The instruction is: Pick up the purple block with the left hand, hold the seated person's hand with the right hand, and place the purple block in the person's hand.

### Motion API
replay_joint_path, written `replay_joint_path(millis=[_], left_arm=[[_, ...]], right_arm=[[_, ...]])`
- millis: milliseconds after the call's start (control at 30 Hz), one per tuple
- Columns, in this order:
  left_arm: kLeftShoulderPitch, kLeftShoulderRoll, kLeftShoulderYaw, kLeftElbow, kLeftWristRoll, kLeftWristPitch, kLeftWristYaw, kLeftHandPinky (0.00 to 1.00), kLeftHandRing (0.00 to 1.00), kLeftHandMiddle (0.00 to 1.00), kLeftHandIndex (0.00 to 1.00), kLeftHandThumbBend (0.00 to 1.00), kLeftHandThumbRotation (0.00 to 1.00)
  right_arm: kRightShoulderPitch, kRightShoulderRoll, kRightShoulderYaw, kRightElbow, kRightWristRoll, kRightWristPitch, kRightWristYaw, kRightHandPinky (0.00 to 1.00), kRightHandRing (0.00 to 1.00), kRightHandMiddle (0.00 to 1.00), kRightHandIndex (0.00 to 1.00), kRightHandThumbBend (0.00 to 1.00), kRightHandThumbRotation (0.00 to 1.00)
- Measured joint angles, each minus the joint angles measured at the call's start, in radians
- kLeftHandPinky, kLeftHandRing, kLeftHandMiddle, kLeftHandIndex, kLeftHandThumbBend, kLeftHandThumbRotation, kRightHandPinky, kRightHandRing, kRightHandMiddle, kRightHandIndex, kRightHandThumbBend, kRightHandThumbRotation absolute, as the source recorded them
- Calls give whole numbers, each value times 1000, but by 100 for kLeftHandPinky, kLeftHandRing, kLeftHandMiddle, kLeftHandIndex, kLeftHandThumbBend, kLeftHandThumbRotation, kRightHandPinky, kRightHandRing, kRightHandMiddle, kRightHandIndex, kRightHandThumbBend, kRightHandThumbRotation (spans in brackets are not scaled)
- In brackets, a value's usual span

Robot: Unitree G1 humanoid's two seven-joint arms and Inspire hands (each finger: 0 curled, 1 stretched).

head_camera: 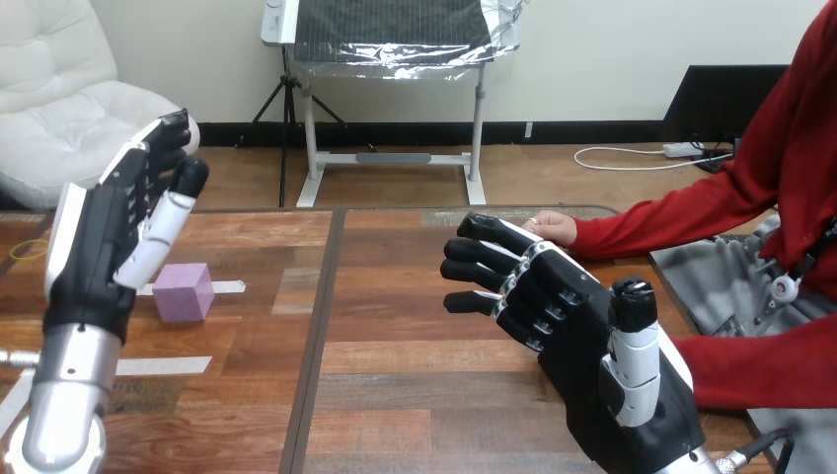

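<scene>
A purple block point(184, 291) lies on the wooden table point(415, 346) at the left. My left hand point(104, 232) is raised above the table, just left of the block, with its fingers straight and open, holding nothing. My right hand point(553, 316) hovers at the right with its fingers spread and pointing left, open. The person's hand point(553, 228) rests on the table at the far right, just behind my right hand's fingertips point(474, 227). I cannot tell whether the two touch.
White tape strips point(158, 365) lie on the table near the block and in front of it. A dark seam point(321, 336) runs down the tabletop between my hands. The person's other arm in a red sleeve point(760, 370) lies at the right edge.
</scene>
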Motion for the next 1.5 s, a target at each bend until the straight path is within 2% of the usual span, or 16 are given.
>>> replay_joint_path(millis=[267,567,933,1167,1500], left_arm=[[-75,31,-14,107,80,6,20,80,86,87,86,63,82],[-159,77,-60,220,181,49,35,81,89,91,89,62,75],[-251,146,-168,349,352,96,79,82,89,92,90,60,68],[-307,172,-230,439,418,109,95,87,89,92,91,61,63],[-382,186,-310,558,494,145,102,93,92,94,92,63,67]], right_arm=[[-2,0,-2,0,1,0,4,73,81,80,81,90,100],[-10,-2,-5,0,1,0,12,72,80,79,81,89,100],[-23,-2,-14,0,2,0,16,70,79,78,80,91,100],[-26,-2,-21,0,4,0,17,70,79,78,80,92,100],[-29,-2,-29,0,11,2,35,69,79,78,80,91,100]])
